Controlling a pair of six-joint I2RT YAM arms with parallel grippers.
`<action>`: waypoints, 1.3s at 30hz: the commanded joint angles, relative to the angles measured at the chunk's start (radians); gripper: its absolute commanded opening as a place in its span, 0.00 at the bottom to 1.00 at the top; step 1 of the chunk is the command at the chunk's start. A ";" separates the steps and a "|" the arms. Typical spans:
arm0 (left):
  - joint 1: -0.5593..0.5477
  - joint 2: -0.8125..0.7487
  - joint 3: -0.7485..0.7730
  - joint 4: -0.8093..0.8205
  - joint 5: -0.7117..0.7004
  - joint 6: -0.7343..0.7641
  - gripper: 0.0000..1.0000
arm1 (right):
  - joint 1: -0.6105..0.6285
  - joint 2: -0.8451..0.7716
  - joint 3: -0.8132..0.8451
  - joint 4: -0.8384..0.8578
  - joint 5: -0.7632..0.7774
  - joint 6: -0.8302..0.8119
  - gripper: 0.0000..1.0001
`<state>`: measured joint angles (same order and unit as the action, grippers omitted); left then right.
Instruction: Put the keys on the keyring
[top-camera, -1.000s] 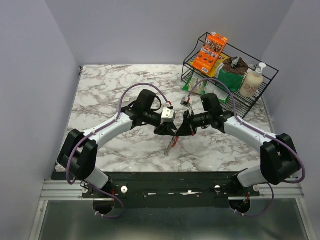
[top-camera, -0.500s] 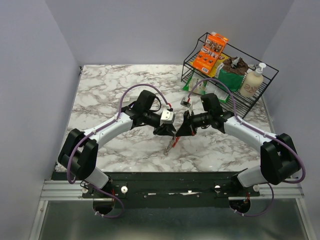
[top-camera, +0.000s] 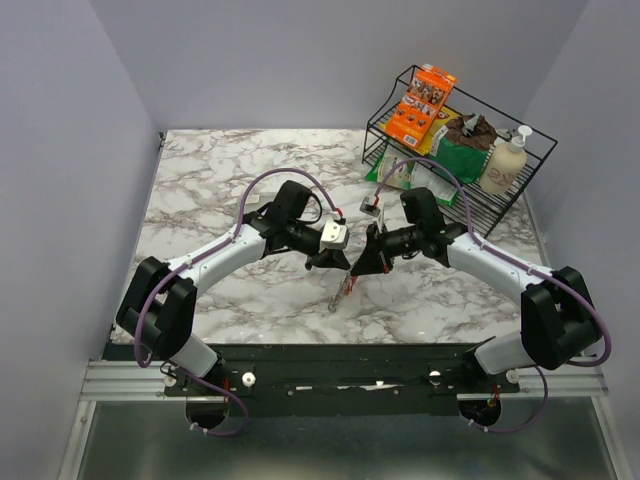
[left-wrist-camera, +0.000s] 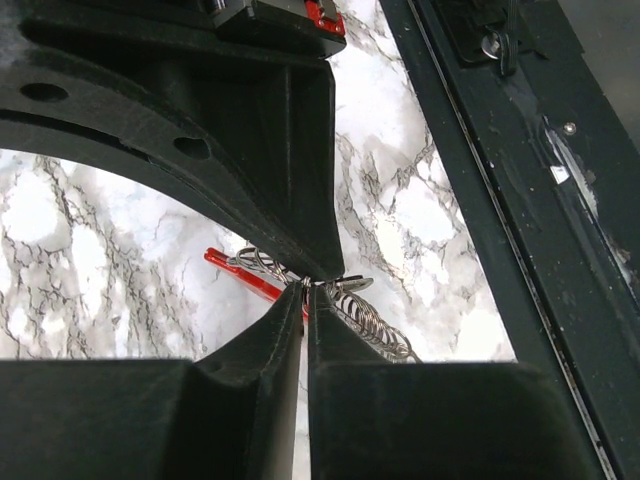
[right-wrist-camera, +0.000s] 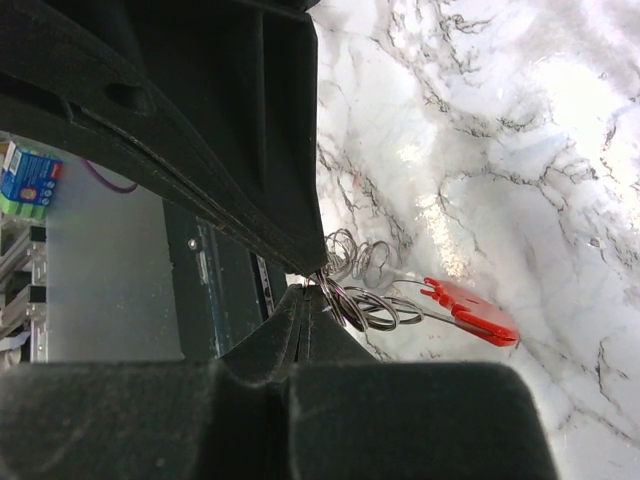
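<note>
Both clamp tight on the red-strip, silver-ring keyring (right-wrist-camera: 470, 312): left end effector (left-wrist-camera: 306, 295) from nine o'clock, right end effector (right-wrist-camera: 308, 295) from three.

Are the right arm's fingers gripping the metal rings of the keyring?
Yes, the right fingers are closed on the silver rings of the keyring, its red strip sticking out beyond.

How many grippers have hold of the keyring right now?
2. The left gripper pinches the keyring at its silver wire loops; the right gripper pinches the same loops from the opposite side, fingertips nearly meeting. The left's hold is hard to confirm.
</note>
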<state>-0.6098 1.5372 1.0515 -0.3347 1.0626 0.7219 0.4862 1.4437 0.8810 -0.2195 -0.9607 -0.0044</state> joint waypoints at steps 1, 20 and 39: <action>-0.004 0.029 0.016 -0.075 0.028 0.025 0.04 | 0.009 0.006 0.021 -0.015 0.025 -0.008 0.02; -0.004 0.024 0.018 -0.081 0.027 0.022 0.00 | 0.009 0.004 0.021 -0.003 0.048 0.001 0.08; 0.007 -0.160 -0.177 0.396 -0.205 -0.318 0.99 | 0.009 0.012 0.018 0.014 0.097 0.037 0.07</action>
<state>-0.6098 1.4326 0.9031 -0.0879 0.9272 0.5068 0.4900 1.4448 0.8825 -0.2050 -0.8944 0.0265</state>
